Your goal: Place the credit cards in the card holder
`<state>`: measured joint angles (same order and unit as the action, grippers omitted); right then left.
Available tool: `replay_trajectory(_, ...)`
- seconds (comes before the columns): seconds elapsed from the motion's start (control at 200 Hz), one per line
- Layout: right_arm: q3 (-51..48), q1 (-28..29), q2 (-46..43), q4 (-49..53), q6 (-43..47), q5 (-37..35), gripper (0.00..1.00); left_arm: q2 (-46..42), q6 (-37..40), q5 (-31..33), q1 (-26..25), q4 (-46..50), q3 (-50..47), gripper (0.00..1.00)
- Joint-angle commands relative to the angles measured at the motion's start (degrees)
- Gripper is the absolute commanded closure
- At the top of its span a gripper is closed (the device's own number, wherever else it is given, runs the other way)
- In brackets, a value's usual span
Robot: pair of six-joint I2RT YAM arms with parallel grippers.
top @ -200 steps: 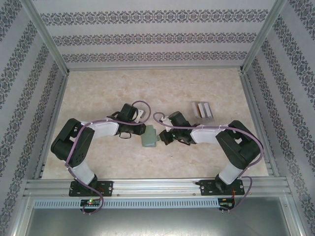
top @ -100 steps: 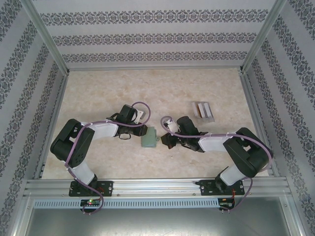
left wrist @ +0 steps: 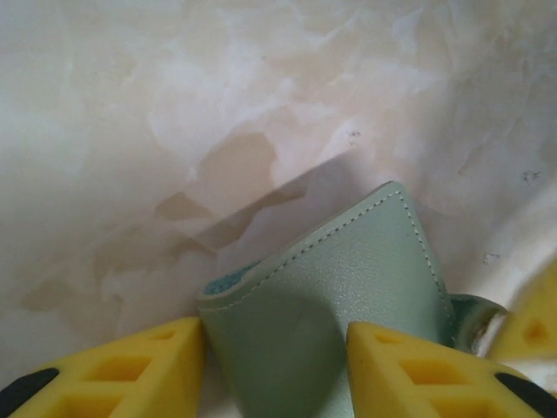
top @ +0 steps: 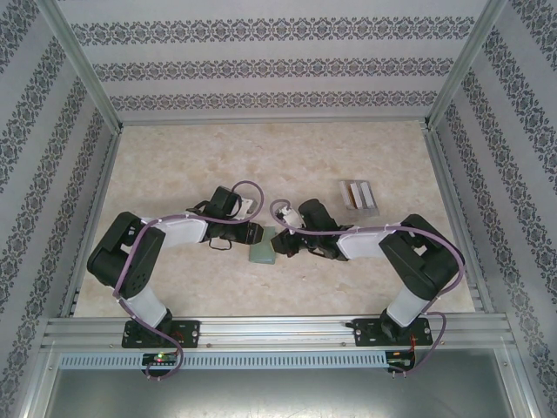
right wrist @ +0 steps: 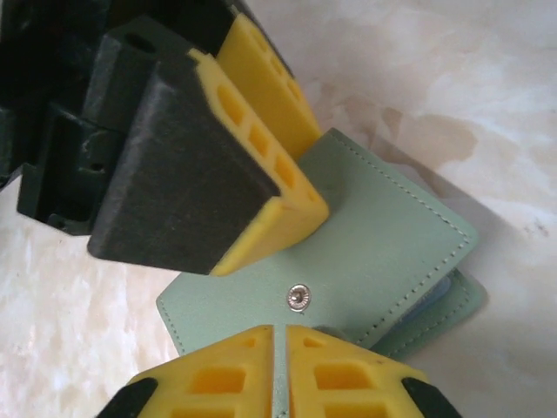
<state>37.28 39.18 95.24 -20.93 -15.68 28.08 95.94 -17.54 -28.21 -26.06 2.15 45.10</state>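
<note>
Evidently the wallet (top: 261,250) lies on the surface (top: 174,165) between both arms, one flap lifted. The left hand (left wrist: 274,335) is spread either side of that flap, likely to hold it open; the right hand (right wrist: 277,341) is pressed nearly together at the snap edge (what it pinches, I cannot tell).

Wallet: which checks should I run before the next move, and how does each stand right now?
1. Wallet opened for loading: not ok, it is folded, with the snap on its outer face.
2. Left gripper placed at the wallet: ok, jaws apart on either side of it.
3. Right gripper gripping the wallet's edge: cannot tell, fingers nearly together beside the snap.
4. Cards out of both arms' way: ok, they sit apart at the right.
</note>
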Motion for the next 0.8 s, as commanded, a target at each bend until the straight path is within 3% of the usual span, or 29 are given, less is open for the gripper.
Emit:
replay_trajectory(0.0, 2.0, 0.5, -4.7, 7.3, -3.3, -6.3, 0.69, -1.7, -5.7, -4.6, 1.9, 4.4, -1.8, 0.53)
replay_trajectory(0.095, 3.3, 0.8, -10.3, 16.9, -14.6, -18.2, 0.53, -2.0, -7.7, -5.8, 3.0, 5.7, -2.3, 0.53)
replay_trajectory(0.18, 5.5, 2.2, -12.8, 25.8, -19.9, -24.3, 0.54, -1.4, -8.6, -6.8, 3.0, 6.9, -2.6, 0.53)
replay_trajectory(0.335, 5.4, 6.4, -16.0, 32.7, -32.6, -34.5, 0.55, 0.1, -12.1, -10.7, 3.0, 1.3, -5.1, 0.53)
replay_trajectory(0.525, 7.6, 11.6, -13.2, 31.7, -47.3, -33.5, 0.53, 0.8, -12.4, -11.5, 3.0, -3.5, -6.7, 0.59)
replay_trajectory(0.794, 17.0, 13.2, -3.3, 36.7, -45.7, -37.7, 0.51, 0.3, -9.7, -12.9, 2.9, -9.5, -8.5, 0.67)
